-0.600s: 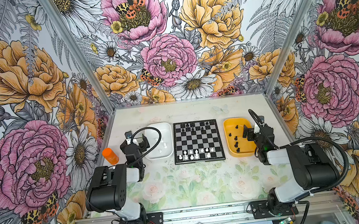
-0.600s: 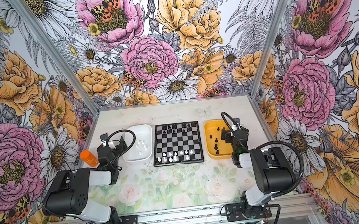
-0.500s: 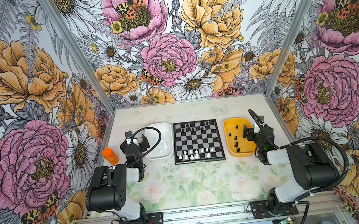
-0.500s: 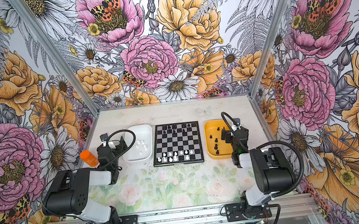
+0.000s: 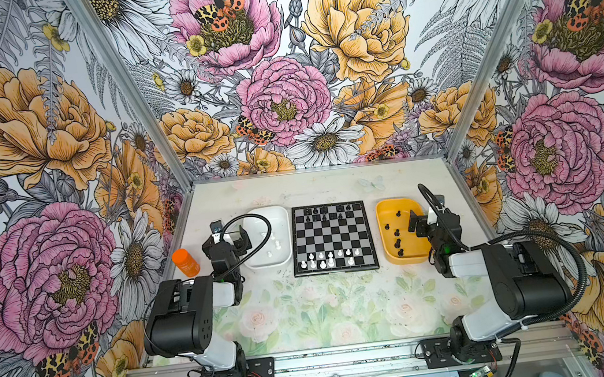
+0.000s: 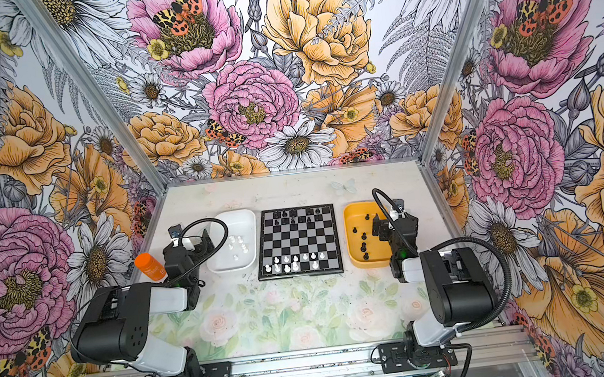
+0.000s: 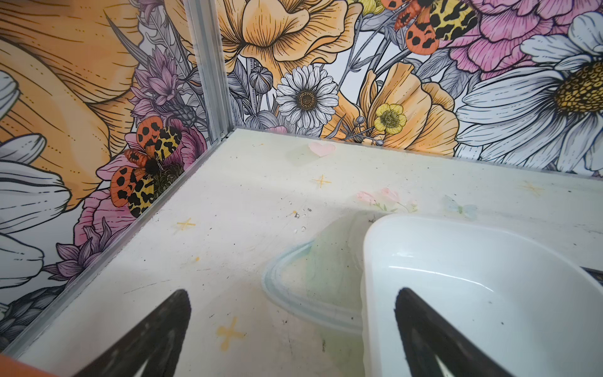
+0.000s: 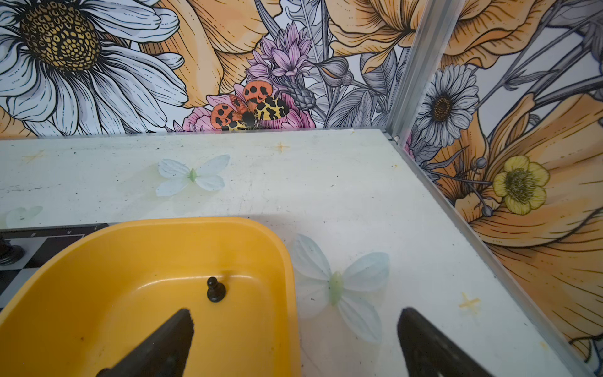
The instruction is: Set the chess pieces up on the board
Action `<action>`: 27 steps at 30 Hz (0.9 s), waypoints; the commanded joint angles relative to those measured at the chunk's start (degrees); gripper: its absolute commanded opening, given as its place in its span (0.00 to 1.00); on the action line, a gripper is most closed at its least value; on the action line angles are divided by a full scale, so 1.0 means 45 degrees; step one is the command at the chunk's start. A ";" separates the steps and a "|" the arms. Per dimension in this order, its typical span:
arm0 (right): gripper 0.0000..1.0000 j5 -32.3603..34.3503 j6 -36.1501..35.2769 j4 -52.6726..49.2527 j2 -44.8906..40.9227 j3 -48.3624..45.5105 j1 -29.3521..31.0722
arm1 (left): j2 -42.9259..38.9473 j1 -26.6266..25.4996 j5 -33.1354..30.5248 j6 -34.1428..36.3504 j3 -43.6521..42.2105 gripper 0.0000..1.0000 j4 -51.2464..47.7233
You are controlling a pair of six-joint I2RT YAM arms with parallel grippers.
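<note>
The board [image 5: 332, 236] lies mid-table in both top views, with white chess pieces [image 5: 329, 261] on its near rows and black ones [image 5: 327, 211] on its far rows. Loose white pieces [image 5: 274, 244] lie in the white tray [image 5: 268, 263] left of it. Black pieces [image 5: 396, 233] lie in the yellow tray [image 5: 407, 260] on its right. My left gripper [image 5: 228, 238] [image 7: 292, 326] is open and empty, straddling the white tray's outer rim [image 7: 372, 277]. My right gripper [image 5: 420, 223] [image 8: 293, 336] is open and empty over the yellow tray's outer rim [image 8: 287, 261], behind a black pawn [image 8: 215, 290].
An orange bottle [image 5: 184, 263] stands by the left wall, close beside the left arm. The enclosure's walls and metal corner posts [image 7: 208, 81] stand close behind both trays. A corner of the board [image 8: 49, 241] shows beside the yellow tray.
</note>
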 commanded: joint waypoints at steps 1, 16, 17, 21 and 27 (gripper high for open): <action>1.00 -0.0016 0.0017 0.0351 -0.0065 0.0029 0.0069 | -0.0013 -0.0063 0.0126 0.0079 0.0159 0.99 0.0115; 1.00 -0.0045 0.0028 0.0325 -0.0043 0.0063 0.0055 | 0.0013 -0.0193 0.0152 0.0265 0.0244 0.99 -0.0008; 1.00 -0.0050 0.0029 0.0317 -0.0052 0.0064 0.0068 | 0.0006 -0.0198 0.0143 0.0262 0.0239 0.99 -0.0019; 1.00 -0.0045 0.0038 0.0312 -0.0070 0.0051 0.0062 | -0.0001 -0.0179 0.0182 0.0253 0.0238 0.99 -0.0002; 1.00 -0.0048 0.0023 0.0332 -0.0055 0.0061 0.0060 | -0.0003 -0.0136 0.0266 0.0236 0.0256 0.99 -0.0046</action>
